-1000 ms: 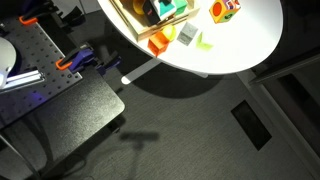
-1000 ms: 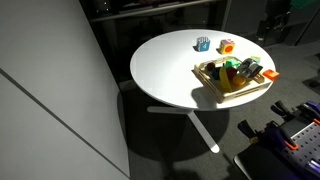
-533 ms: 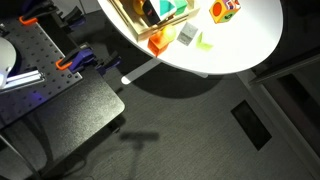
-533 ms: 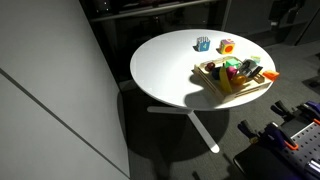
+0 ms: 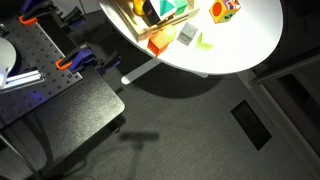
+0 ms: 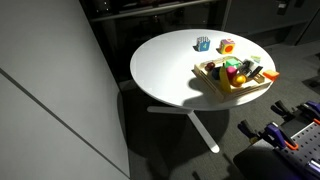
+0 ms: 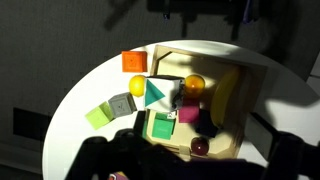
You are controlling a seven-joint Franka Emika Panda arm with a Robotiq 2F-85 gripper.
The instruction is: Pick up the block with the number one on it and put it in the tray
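Note:
The block with the number one, teal-blue, sits at the far side of the round white table, apart from the tray. It is not seen in the wrist view. The tray is light wood, stands on the table's right part and holds several toys. It also shows in the wrist view and partly in an exterior view. My gripper is a dark blurred shape at the bottom of the wrist view. It hangs high above the tray, fingers apart and empty.
An orange-red cube stands next to the teal block. An orange block, a grey block and a green block lie beside the tray. The table edge drops to dark floor.
The arm at the top right of an exterior view has moved up and almost out of the picture. The blocks and tray have not moved.

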